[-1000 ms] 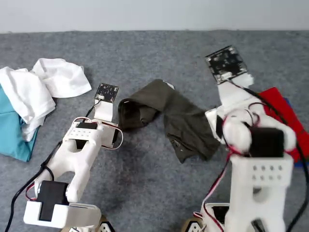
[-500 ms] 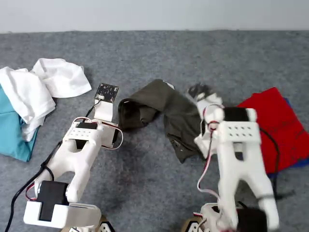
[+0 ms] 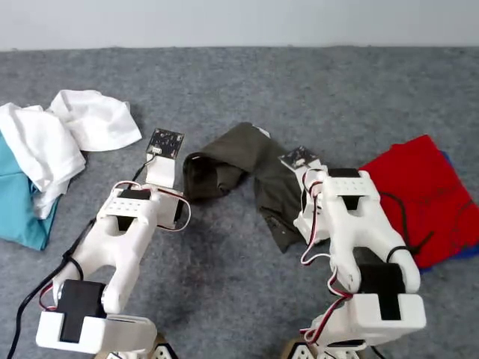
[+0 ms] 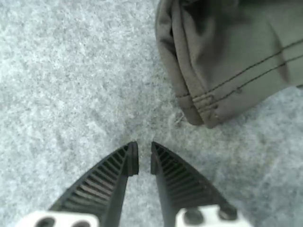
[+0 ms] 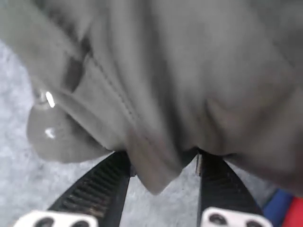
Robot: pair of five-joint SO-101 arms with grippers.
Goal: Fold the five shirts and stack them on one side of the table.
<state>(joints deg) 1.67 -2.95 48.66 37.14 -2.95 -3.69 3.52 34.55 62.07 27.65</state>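
Bench [image 3: 224, 82] covered edge to edge in grey, felt-like carpet, mottled light and dark. Short fuzzy pile shows close up in left wrist view, fibres flecked pale. Surface flat, with no seam or edge visible. Plain pale wall [image 3: 239, 22] runs along far side and meets bench in straight horizontal line. Lighting even and diffuse. Shadows soft and short. No glare on carpet.

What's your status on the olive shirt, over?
Left gripper: jaws nearly shut, empty, over carpet beside olive shirt. Right gripper: jaws open, straddling a fold of it. Shirt crumpled, not yet folded. Red shirt nearby, outside the jaws.
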